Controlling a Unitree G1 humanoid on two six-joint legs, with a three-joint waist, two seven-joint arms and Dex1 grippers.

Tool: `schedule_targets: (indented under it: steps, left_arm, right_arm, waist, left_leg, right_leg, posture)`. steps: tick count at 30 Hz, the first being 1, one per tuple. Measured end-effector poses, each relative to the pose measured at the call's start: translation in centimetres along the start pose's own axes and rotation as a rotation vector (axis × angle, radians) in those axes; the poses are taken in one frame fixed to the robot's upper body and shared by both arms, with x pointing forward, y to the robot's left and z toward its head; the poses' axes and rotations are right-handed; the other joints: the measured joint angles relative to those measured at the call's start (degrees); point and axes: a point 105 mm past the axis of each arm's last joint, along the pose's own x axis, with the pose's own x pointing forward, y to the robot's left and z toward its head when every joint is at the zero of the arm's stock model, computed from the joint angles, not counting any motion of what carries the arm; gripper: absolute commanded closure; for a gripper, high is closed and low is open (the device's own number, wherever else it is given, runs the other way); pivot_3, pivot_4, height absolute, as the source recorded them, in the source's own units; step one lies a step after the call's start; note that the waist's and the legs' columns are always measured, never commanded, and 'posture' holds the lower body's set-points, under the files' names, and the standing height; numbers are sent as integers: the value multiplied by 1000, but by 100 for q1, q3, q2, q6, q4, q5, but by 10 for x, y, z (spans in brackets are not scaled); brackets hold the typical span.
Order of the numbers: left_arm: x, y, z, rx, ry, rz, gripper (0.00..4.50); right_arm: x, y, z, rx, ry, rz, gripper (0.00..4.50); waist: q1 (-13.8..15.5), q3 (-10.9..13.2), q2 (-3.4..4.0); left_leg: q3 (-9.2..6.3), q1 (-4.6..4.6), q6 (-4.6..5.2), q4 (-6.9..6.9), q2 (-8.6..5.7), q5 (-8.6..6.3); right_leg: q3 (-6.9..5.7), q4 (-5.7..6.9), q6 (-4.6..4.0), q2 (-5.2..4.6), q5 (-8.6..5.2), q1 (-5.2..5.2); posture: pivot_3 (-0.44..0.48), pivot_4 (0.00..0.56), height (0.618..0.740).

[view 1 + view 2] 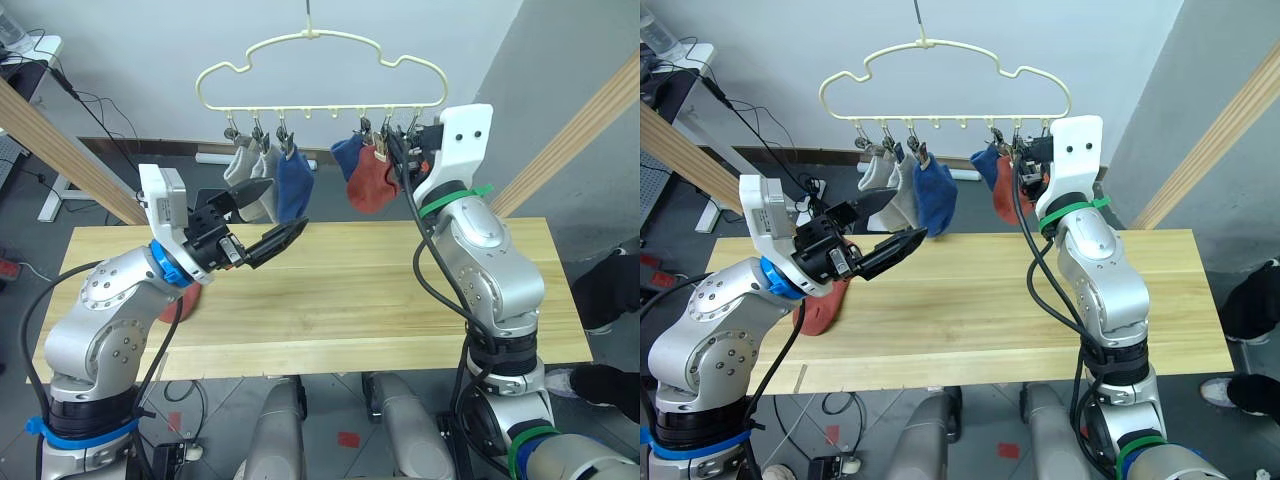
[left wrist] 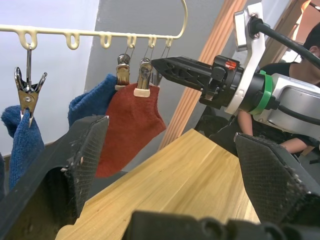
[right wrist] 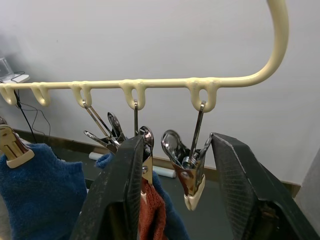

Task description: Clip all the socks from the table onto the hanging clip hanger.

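Both pincers agape: right pincer (image 3: 172,165) around end clip (image 3: 187,172).

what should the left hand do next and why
Probably lower the open, empty left hand to the last rust-red knit sock lying on the pale wooden table beneath its arm. Five socks already hang from the pale yellow cloud-shaped hanger, and the open right hand straddles an empty silver clip.

The left arm is bent at the elbow, its forearm reaching forward and inward, and the left end effector (image 1: 268,218) is held at mid height with its two black fingers spread wide. The right arm rises steeply from its elbow, wrist uppermost, and the right end effector (image 3: 172,187) has its fingers parted.
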Motion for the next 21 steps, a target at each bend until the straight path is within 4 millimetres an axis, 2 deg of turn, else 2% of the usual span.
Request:
schedule_targets:
  steps: [12, 21]
  left_arm:
    - [0, -1, 0, 5, 2, 4, 0]
    - [-1, -2, -4, -5, 12, 13, 0]
  right_arm:
    - [2, -4, -4, -17, 16, -26, 2320]
    - [7, -1, 2, -11, -7, -19, 2320]
  waist:
    - [1, 0, 0]
    - [5, 0, 0]
  left_leg:
    - [0, 0, 0, 2, 0, 0]
    - [-2, 0, 0, 5, 0, 0]
  right_leg:
    - [0, 2, 0, -1, 0, 0]
    - [-2, 4, -3, -4, 2, 2]
  posture:
    - [-26, 387, 740]
    - [-21, 386, 740]
